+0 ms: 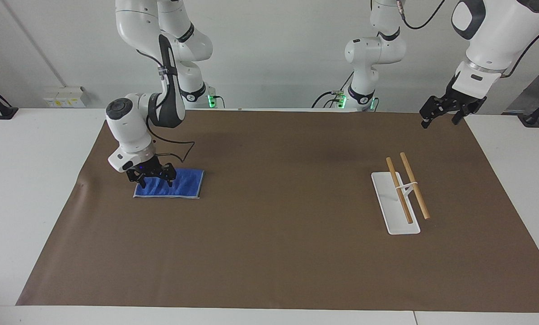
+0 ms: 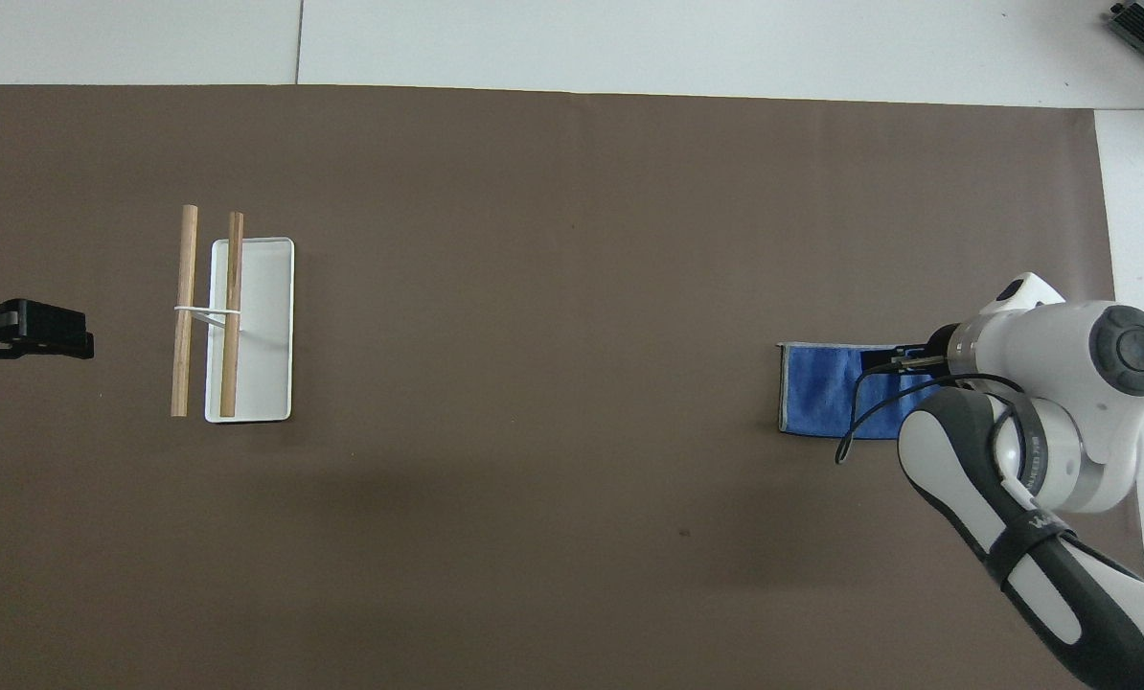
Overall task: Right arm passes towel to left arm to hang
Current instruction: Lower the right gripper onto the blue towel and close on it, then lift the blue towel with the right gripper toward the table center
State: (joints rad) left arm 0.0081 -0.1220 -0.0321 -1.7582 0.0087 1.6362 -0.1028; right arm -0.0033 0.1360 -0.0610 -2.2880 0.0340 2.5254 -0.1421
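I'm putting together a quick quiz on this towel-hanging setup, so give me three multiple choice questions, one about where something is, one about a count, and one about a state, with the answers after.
1. Where is the right gripper?
A. low over the towel, at its end toward the right arm's end of the table
B. over the rack
C. over the white table beside the brown mat

2. How many wooden rods does the rack carry?
A. one
B. two
C. four

3. How does the towel lie?
A. draped over the rods
B. lifted in the air
C. flat on the mat

Answers:
1. A, the facing view shows the open gripper right down at that end of the blue cloth.
2. B, two parallel rods sit above the white base, near where the open left gripper waits.
3. C, both views show it spread on the mat, far from the rack.
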